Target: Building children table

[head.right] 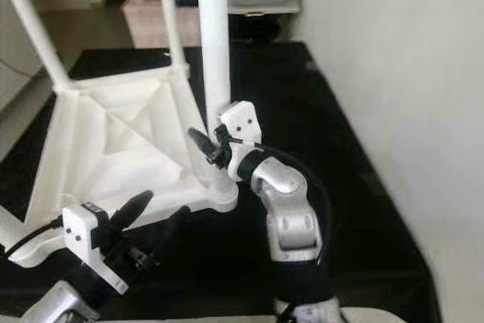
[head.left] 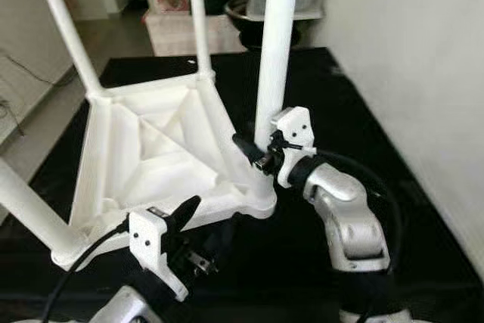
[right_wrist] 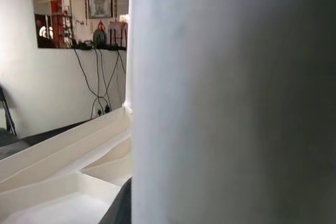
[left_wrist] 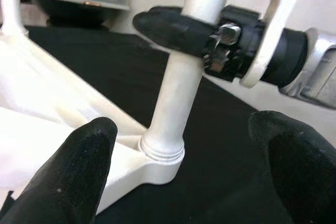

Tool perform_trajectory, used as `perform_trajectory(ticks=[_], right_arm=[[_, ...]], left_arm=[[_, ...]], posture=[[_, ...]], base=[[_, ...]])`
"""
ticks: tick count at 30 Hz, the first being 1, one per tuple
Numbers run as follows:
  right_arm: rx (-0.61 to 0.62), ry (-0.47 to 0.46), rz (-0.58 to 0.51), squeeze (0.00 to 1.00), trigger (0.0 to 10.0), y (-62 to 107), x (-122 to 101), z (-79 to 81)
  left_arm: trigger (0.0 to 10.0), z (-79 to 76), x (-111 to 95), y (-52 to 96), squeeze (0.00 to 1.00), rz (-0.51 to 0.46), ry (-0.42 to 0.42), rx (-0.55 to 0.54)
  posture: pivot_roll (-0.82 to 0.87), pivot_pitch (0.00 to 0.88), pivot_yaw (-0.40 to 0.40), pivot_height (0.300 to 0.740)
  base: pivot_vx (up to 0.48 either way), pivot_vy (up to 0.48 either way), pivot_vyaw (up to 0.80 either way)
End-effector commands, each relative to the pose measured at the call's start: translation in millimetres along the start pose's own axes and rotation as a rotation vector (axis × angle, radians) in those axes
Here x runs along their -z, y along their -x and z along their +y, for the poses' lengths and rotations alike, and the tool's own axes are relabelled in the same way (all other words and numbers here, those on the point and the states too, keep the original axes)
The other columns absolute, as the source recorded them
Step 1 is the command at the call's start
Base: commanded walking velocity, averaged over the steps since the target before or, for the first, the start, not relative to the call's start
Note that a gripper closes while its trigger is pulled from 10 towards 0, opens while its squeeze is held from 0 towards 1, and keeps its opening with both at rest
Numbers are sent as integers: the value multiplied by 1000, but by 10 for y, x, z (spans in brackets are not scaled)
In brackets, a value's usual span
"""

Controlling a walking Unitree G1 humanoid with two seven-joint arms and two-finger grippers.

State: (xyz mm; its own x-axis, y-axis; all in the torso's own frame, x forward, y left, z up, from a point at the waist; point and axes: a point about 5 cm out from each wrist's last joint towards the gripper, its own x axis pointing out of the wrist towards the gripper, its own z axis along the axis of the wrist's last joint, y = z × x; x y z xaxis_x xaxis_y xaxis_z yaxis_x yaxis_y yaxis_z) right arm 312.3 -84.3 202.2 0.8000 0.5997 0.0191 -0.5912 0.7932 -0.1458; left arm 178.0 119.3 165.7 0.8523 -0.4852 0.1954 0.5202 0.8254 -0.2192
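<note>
step: seating last leg | table top (head.left: 162,149) upside down on black mat (head.left: 423,209) | right gripper (head.left: 261,153) clamped on leg (head.left: 274,51) at near-right corner socket (left_wrist: 160,153) | left gripper (left_wrist: 178,177) fingers apart, near that corner | next: probably twist leg home

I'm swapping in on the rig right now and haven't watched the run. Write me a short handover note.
Right gripper: jaws shut on the near-right table leg, just above its socket.
Left gripper: open, holding nothing, hovering by the near edge of the tabletop.
Things: the white tabletop lies upside down on a black mat. All four legs stand in their corner sockets.
Done: every leg is placed.
Left: I cannot tell whether the held leg is fully tightened; check it at the socket, then probably turn the table upright.
</note>
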Motion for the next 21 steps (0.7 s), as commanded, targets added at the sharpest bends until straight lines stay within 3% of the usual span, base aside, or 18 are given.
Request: perform_trajectory(ticks=[1,2,3,4,9,10,14,16,18,19,20,21], right_arm=[[51,40,200,0,0,51,356,-61],[51,40,200,0,0,51,356,-61],[16,49,197,0,6353,0,327,-52],[-30,63,184,0,10000,-37,293,-43],[-112,62,149,0,10000,-100,241,-42],[-184,15,97,1000,10000,-162,161,-65],[-208,-20,65,1000,10000,-179,87,-59],[-359,10,4,1000,10000,-224,-2,-90],[-415,44,1,1000,10000,-243,-1,-110],[-523,63,9,1000,10000,-274,11,-133],[-523,63,9,1000,10000,-274,11,-133],[-637,70,24,1000,10000,-265,20,-115]], left_arm=[[10000,31,57,5,0,31,3,-4],[10000,31,57,5,0,31,3,-4],[10000,33,56,-3,0,28,2,-7],[10000,33,53,-7,0,23,2,-10],[10000,31,48,-9,0,19,3,-12],[10000,25,47,-10,0,20,4,-9],[10000,21,46,-10,0,20,5,-7],[10000,7,45,-15,0,20,9,-3],[10000,2,45,-17,0,20,11,-2],[10000,-4,44,-12,0,20,11,-2],[10000,-4,44,-12,0,20,11,-2],[10000,-5,42,-4,0,21,12,-6]], posture=[[19,113,-22,740],[19,113,-22,740],[17,111,-26,740],[14,112,-29,740],[3,114,-26,740],[4,118,-21,740],[4,118,-21,740],[20,122,-20,740],[20,122,-20,740],[32,123,-21,740],[32,123,-21,740],[34,124,-19,740]], base=[[0,0,0],[0,0,0],[0,0,0],[0,0,0],[0,0,0],[0,0,0],[0,0,0],[0,0,0],[0,0,0],[0,0,0],[0,0,0],[0,0,0]])
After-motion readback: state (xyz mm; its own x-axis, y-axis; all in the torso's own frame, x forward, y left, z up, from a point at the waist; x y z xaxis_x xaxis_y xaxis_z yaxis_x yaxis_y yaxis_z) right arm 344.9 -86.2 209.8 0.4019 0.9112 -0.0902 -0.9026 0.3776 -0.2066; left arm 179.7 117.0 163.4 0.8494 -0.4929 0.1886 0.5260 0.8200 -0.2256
